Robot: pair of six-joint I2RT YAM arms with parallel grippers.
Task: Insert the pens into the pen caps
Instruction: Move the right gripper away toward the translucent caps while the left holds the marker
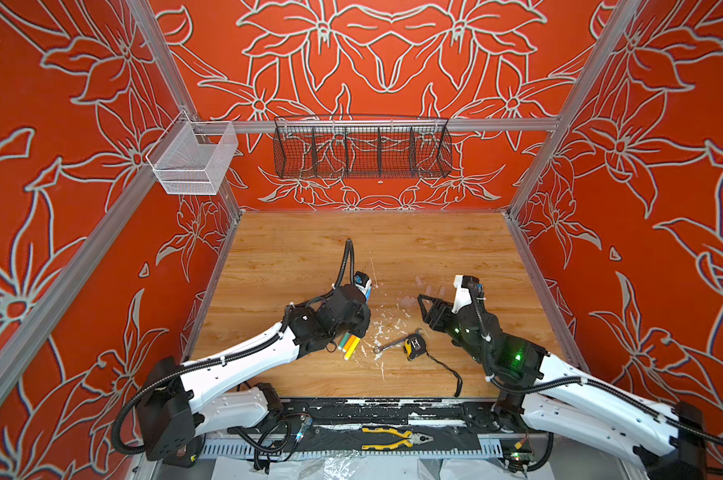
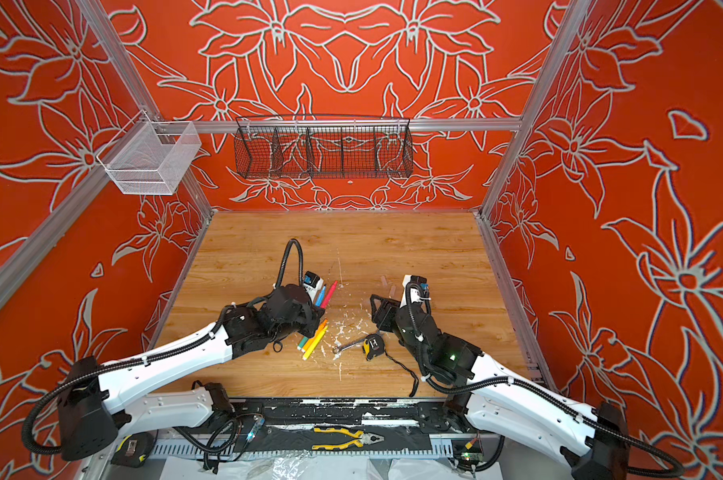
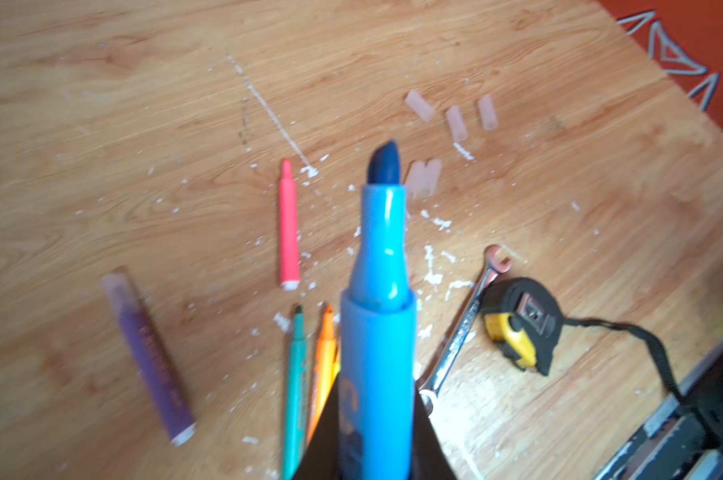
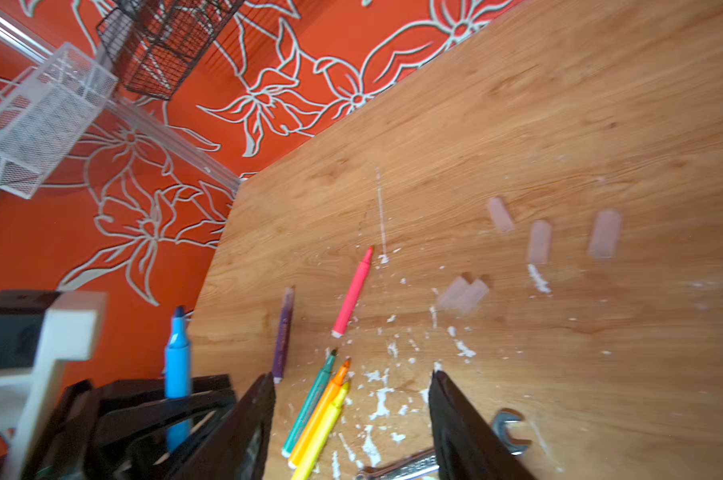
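Blue pen (image 3: 378,332) juts tip-first from the left gripper (image 3: 376,415), pinched low on the barrel with the bare nib far out ahead of the jaws. Five loose caps (image 4: 463,295) lie flat on the table (image 3: 102,124) ahead of the right gripper (image 4: 351,376), two of them touching. Likely trouble: the long overhang lets the nib wander off a cap's mouth, and the touching pair invites a double pick or a flicked cap. Right gripper is spread apart, empty, touching nothing visible, with the green, orange and yellow pens (image 4: 318,411) and wrench (image 3: 459,328) near it.

Table (image 1: 309,249) bears 5 pens (image 3: 289,224), caps (image 3: 456,122), wrench (image 3: 459,328), tape measure (image 3: 521,324).
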